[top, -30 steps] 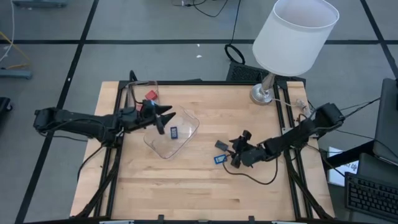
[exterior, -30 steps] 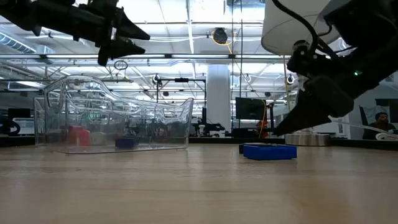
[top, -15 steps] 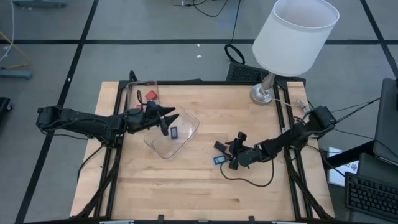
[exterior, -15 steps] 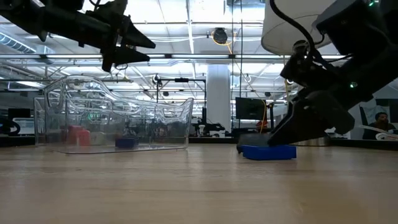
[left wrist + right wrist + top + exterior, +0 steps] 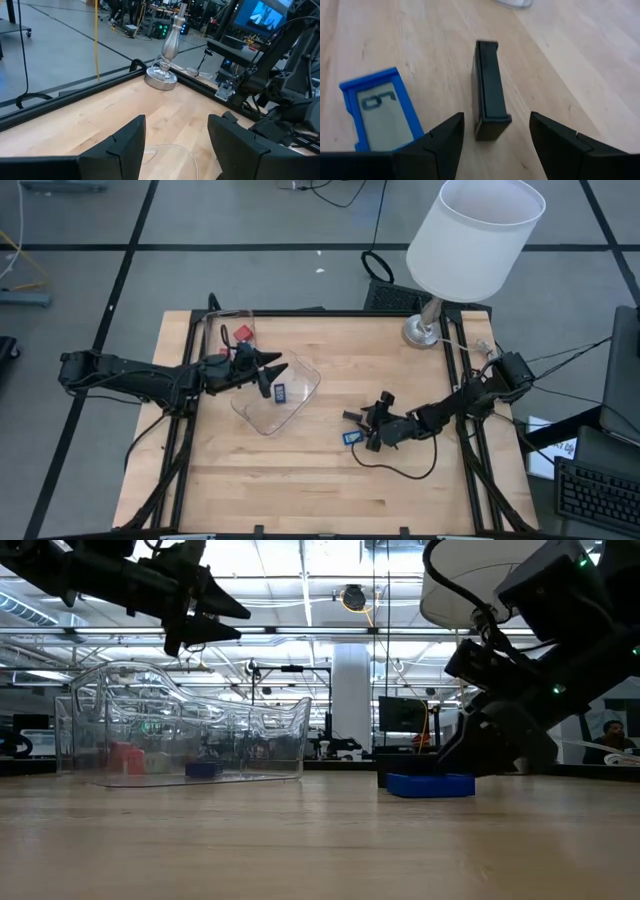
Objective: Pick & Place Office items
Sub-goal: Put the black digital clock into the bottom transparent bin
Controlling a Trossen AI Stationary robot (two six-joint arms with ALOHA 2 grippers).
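My right gripper is open and low over the table. Its fingers stand on either side of an upright black rectangle without touching it. A flat blue rectangle lies on the wood just beside it. My left gripper is open and hovers above a clear container that holds a small blue piece. A red cube sits in a second clear container.
A lamp with a white shade stands on its metal base at the table's far right corner. A cable loops on the wood near my right arm. Bare wood stretches along the near side of the table.
My right gripper has moved toward the table's left and come down, closing in on the black rectangle until its fingers flank it. My left gripper has stayed almost still above the container. The black rectangle has tipped up onto its edge.
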